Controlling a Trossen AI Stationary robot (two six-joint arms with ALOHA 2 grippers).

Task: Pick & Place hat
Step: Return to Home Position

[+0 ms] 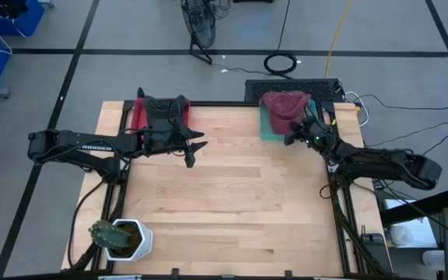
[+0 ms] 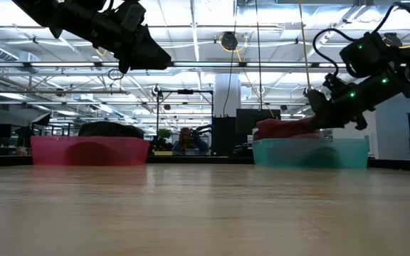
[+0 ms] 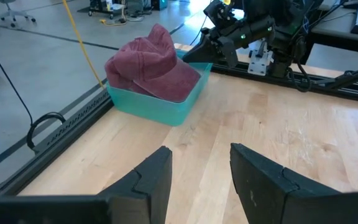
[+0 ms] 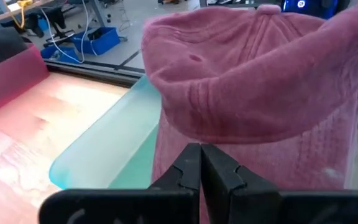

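Observation:
A maroon hat (image 1: 285, 109) lies crumpled in a teal bin (image 1: 267, 128) at the table's far right; it also shows in the left wrist view (image 3: 151, 65) and fills the right wrist view (image 4: 253, 81). My right gripper (image 4: 201, 155) is shut, at the bin's near right side (image 1: 290, 138), its tips just above the hat's brim. My left gripper (image 3: 201, 168) is open and empty, above the table left of centre (image 1: 191, 159), near a red bin (image 1: 138, 117). My right gripper's shut fingertips (image 4: 191, 158) stand close against the hat's side, over the brim, coming slanting from the table's near right. I cannot tell whether they touch the cloth. The hat rests in the teal bin.
The red bin (image 2: 89, 151) at the far left holds a dark hat (image 1: 166, 109). A white pot with a plant (image 1: 123, 239) stands at the near left corner. Bare wooden table top (image 1: 239, 202) lies between the bins and the near edge. A person sits far off in the room (image 2: 185, 141).

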